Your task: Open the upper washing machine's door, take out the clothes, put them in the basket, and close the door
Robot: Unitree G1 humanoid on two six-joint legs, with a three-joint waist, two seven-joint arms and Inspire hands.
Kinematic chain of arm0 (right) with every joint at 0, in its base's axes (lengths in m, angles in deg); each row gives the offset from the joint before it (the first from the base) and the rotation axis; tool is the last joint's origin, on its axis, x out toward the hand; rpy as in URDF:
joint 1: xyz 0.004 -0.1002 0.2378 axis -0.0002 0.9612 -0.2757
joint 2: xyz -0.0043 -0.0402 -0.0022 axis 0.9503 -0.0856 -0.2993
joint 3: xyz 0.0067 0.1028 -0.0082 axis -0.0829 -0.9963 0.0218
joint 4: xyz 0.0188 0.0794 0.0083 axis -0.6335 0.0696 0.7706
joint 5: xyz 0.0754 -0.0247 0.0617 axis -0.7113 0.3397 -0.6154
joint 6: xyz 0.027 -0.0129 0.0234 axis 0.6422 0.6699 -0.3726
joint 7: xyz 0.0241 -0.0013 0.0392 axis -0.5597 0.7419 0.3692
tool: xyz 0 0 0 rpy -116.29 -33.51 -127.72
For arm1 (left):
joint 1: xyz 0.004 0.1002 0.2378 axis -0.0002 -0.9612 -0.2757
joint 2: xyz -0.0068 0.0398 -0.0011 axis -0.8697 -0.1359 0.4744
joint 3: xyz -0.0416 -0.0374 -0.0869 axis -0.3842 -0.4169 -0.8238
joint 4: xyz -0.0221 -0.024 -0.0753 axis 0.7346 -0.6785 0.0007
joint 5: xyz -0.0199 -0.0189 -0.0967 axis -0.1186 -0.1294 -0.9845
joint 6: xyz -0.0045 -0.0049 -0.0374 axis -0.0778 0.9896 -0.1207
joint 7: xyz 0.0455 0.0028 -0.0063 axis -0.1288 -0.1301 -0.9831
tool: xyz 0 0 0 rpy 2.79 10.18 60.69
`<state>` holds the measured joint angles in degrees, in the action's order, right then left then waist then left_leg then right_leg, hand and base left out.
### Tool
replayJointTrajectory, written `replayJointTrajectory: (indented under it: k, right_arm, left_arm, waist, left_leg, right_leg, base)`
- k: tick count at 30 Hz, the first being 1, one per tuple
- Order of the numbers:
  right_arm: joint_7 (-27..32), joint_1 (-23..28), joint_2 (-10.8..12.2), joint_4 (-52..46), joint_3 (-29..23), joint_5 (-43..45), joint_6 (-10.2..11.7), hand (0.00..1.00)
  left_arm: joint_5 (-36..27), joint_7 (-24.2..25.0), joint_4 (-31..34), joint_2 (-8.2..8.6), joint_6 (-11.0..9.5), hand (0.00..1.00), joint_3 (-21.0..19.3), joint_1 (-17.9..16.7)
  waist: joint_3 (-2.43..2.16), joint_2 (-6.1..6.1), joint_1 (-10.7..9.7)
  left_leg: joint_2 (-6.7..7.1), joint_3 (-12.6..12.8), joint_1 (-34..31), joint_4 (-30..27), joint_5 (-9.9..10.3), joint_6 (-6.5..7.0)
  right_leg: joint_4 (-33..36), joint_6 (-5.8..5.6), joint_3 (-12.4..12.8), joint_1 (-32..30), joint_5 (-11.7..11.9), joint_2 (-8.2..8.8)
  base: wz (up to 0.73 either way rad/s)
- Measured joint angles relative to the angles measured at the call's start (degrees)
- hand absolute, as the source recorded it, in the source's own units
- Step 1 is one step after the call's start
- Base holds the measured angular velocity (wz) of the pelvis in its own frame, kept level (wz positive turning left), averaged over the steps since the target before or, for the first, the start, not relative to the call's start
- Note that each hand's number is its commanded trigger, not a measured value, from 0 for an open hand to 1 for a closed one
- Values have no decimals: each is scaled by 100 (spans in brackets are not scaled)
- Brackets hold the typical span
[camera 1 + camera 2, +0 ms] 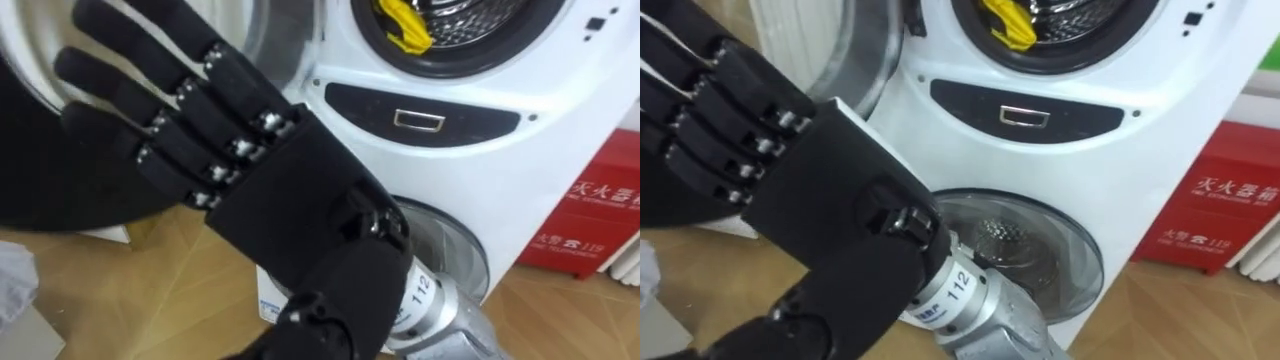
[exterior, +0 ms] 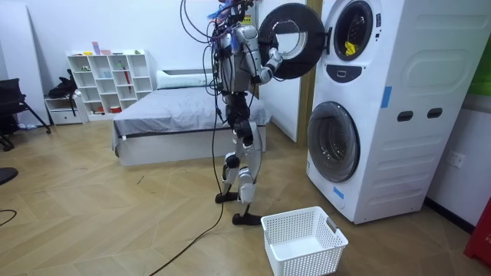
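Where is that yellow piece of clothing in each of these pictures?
Left eye view: yellow cloth at the top edge, right of centre, in the upper drum.
Right eye view: the cloth at the top edge, near centre.
Room view: a small yellow spot in the upper drum, upper right.
Shared landmark: the lower machine's round door, below it in every view.

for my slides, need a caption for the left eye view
Right hand open before the door, yellow cloth in the upper drum.
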<state>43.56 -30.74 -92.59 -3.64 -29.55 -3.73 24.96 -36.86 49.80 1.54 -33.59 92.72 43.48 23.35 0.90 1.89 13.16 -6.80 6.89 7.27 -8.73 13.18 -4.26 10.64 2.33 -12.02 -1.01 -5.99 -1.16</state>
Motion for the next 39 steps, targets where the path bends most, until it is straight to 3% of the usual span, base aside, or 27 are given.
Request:
replayJointTrajectory:
  k: [6, 9, 19, 22, 28, 34, 39]
  right_arm:
    - [117, 0, -2, 6, 86, 201, -133, 0]
    - [178, -1, -2, 12, 109, 432, -186, 0]
    - [600, -64, -114, 211, -12, 650, -268, 0]
    - [712, -60, -215, 191, -189, 680, -269, 0]
    - [802, 56, -448, -233, -605, 1100, -269, 0]
    - [1232, 78, -611, -399, -1857, 1134, -177, 0]
    - [1468, 83, -640, -403, -2173, 1134, -43, 0]
  left_arm:
    - [-14, -50, -4, 31, 47, 0, -7, 35]
    - [-14, -62, -4, 34, 51, 0, -12, 40]
    - [-90, -133, -7, 41, 34, 0, -149, -44]
    - [-231, -134, -10, 70, 30, 0, -216, -74]
    - [-212, -190, -7, 125, 34, 0, -244, -166]
    - [-227, -186, 0, 172, -133, 0, -591, -358]
    - [-225, -153, 1, 149, -195, 0, -594, -494]
  waist:
    - [-9, 4, 89]
    - [-38, 48, 133]
    - [-21, 50, 120]
    - [-4, 9, 10]
    - [-48, -67, -382]
    - [-66, -61, -655]
    - [-76, -50, -791]
  left_leg:
    - [34, 34, -10, 3, -4, 7]
    - [52, 38, -10, 2, -8, 13]
    - [53, 54, 19, 4, -7, 17]
    - [51, 32, -10, 9, 7, 46]
    - [51, -26, -65, -16, 1, 59]
    - [50, 64, 31, -44, 1, 59]
    - [51, 115, 48, -55, 1, 59]
  right_leg:
    - [0, -43, -38, 8, -31, 45]
    - [0, -67, -85, 46, -55, 85]
    - [-13, -72, -151, 119, -59, 102]
    - [-10, -72, -213, 105, -59, 104]
    - [-3, -72, -212, 74, -59, 107]
    - [-14, -72, -172, 154, -59, 105]
    - [-17, -72, -87, 148, -59, 96]
  base:
    - [3]
    - [13]
    - [4]
    - [7]
    - [4]
    - [-6]
    - [-6]
